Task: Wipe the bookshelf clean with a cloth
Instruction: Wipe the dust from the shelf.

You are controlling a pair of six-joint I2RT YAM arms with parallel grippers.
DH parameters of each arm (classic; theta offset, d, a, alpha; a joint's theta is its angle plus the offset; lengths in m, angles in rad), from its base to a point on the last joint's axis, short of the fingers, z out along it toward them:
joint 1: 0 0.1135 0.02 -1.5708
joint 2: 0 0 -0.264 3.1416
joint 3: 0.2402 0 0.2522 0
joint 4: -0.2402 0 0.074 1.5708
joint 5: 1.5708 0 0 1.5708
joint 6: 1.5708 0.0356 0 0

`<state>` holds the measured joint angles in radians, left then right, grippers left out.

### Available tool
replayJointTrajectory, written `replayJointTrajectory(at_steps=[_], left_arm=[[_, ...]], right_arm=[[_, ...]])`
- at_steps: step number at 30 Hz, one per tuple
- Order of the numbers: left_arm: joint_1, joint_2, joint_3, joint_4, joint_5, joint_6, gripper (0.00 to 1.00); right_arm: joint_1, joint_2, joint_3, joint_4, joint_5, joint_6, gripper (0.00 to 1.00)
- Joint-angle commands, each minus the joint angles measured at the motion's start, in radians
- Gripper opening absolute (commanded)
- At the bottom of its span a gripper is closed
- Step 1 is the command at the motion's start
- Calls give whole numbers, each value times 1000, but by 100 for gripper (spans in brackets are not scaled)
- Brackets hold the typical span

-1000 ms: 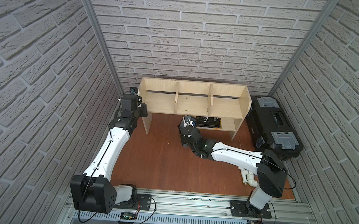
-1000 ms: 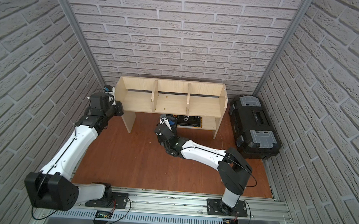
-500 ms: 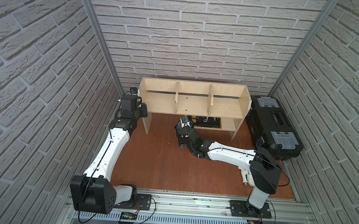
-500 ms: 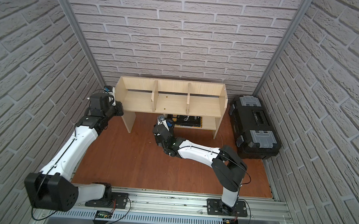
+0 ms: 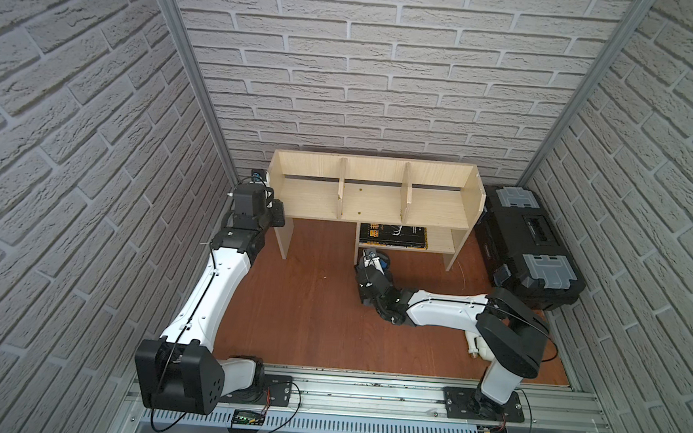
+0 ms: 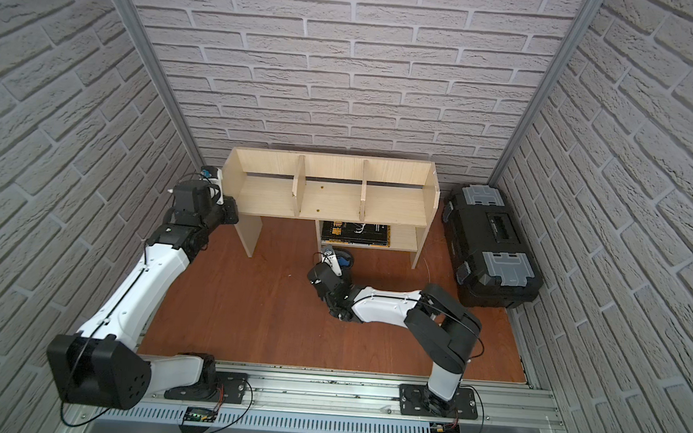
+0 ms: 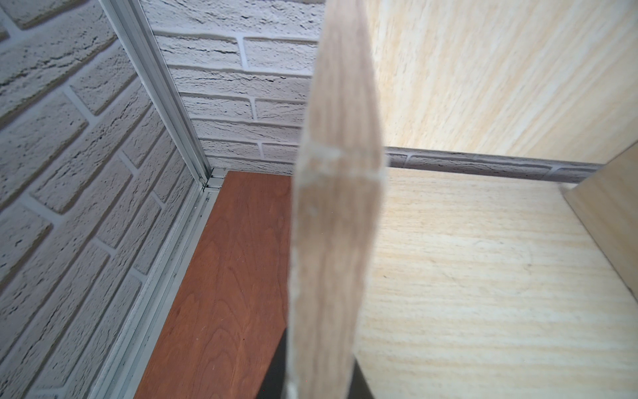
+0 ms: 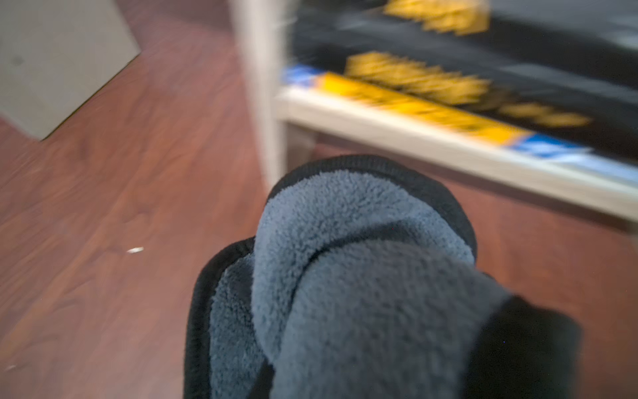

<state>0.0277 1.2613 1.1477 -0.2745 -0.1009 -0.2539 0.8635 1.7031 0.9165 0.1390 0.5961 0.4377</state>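
Brace: left gripper (image 5: pixel 275 214) clenched on the bookshelf (image 5: pixel 372 202) end panel, left of centre in a top view.
Wiper: right gripper (image 5: pixel 371 261) clamped on the cloth (image 8: pixel 348 276), mid-frame, just below the low shelf.
Risk: the bunched cloth may snag a panel edge or shove the book (image 5: pixel 393 235).
Textures: fluffy grey fleece with a black hem; smooth pale wood grain.

The cloth (image 8: pixel 362 276) largely hides the fingers of the right gripper (image 6: pixel 331 261), and the book (image 8: pixel 448 86) beyond is blurred.
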Motion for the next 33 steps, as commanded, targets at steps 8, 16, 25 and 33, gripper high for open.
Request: replayJointTrajectory(at_steps=[8, 16, 25, 33], left_arm=[[-5, -10, -11, 29, -22, -31, 3], [-6, -11, -12, 30, -13, -27, 0], [-6, -10, -14, 34, -3, -13, 0], [-12, -15, -26, 46, 1, 14, 0]], right_arm=[[-274, -323, -222, 21, -71, -49, 3], [-224, -210, -68, -34, -209, -110, 3], [-18, 34, 154, 13, -193, -107, 3], [-3, 87, 148, 109, -32, -71, 3]])
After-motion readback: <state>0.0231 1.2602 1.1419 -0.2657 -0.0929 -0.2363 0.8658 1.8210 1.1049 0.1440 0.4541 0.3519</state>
